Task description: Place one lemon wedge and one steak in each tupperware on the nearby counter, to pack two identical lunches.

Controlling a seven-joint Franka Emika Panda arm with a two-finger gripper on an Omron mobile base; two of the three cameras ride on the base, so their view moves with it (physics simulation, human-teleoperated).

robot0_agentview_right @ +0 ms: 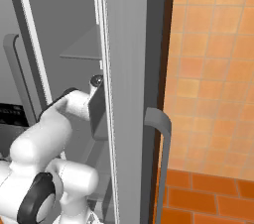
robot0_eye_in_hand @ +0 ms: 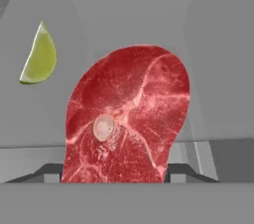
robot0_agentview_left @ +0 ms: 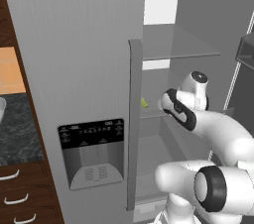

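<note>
Red meat dominates the hand view: a steak (robot0_eye_in_hand: 126,119), marbled with pale pink streaks and a small round pale bone spot, sits between the two dark finger tips (robot0_eye_in_hand: 191,171) at the bottom of that view, one tip showing on each side of it. The jaws stand wide, with the steak between them; whether they press on it cannot be told. A yellow-green lemon wedge (robot0_eye_in_hand: 39,57) lies apart from the steak, up and to its left in the hand view, on a pale grey surface.

From the left base view, the white arm (robot0_agentview_left: 218,134) reaches into an open grey fridge, past the fridge door (robot0_agentview_left: 74,69) with its vertical handle and dark dispenser panel. A small yellow-green lemon wedge (robot0_agentview_left: 144,103) shows on a fridge shelf (robot0_agentview_left: 151,114), just left of the arm's wrist. At the far left edge, the dark marbled counter (robot0_agentview_left: 17,129) sits over wooden drawers with curved silver handles.
</note>
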